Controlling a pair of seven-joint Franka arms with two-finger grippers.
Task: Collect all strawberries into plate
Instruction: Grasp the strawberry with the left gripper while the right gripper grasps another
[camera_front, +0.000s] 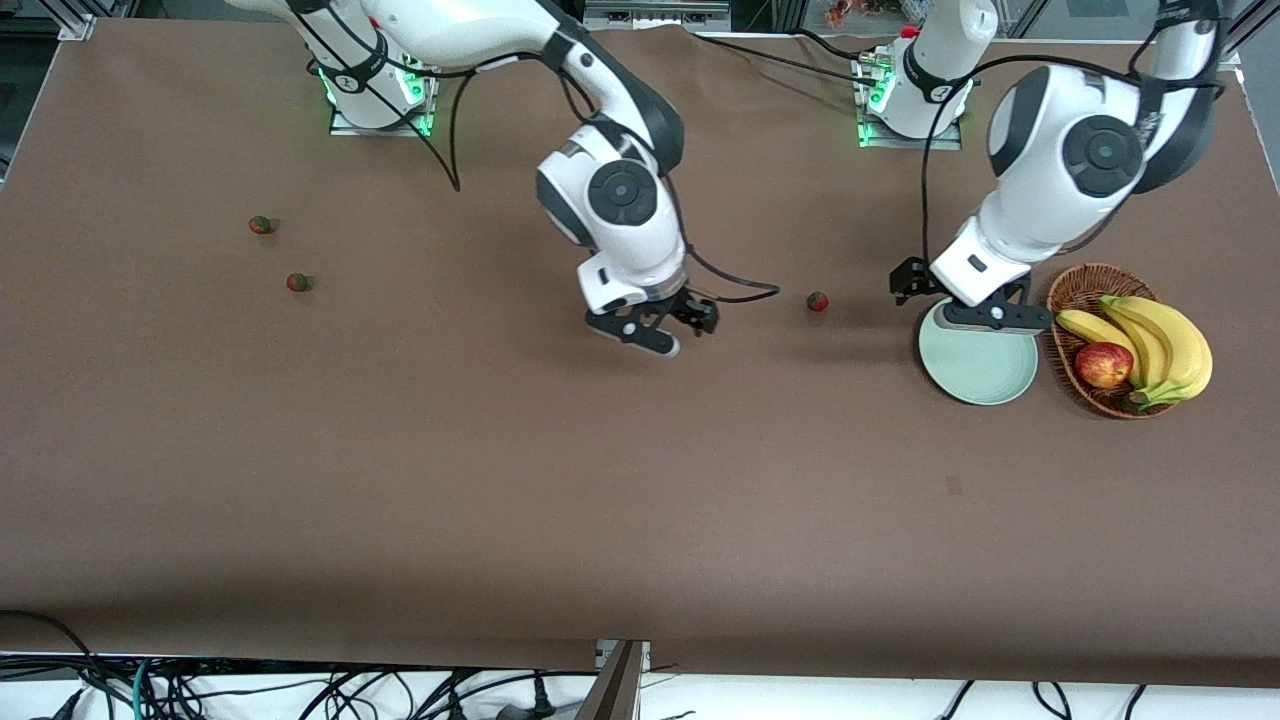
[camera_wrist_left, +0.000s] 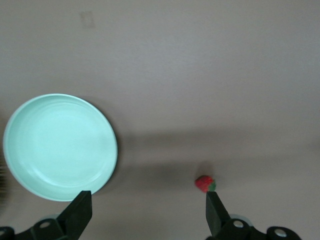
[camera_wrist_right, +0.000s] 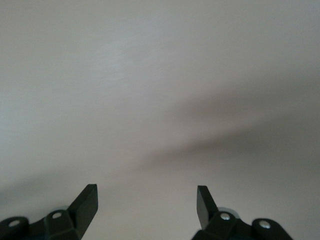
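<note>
Three strawberries lie on the brown table: two toward the right arm's end and one beside the mint-green plate. My left gripper is open and empty, up over the plate's rim on the robots' side. In the left wrist view the plate lies beside one finger and the strawberry just off the other fingertip; the gripper holds nothing. My right gripper is open and empty over the middle of the table. The right wrist view shows its gripper over bare table.
A brown wicker basket with bananas and a red-yellow apple stands beside the plate at the left arm's end. A small dark mark lies on the table, nearer to the front camera than the plate.
</note>
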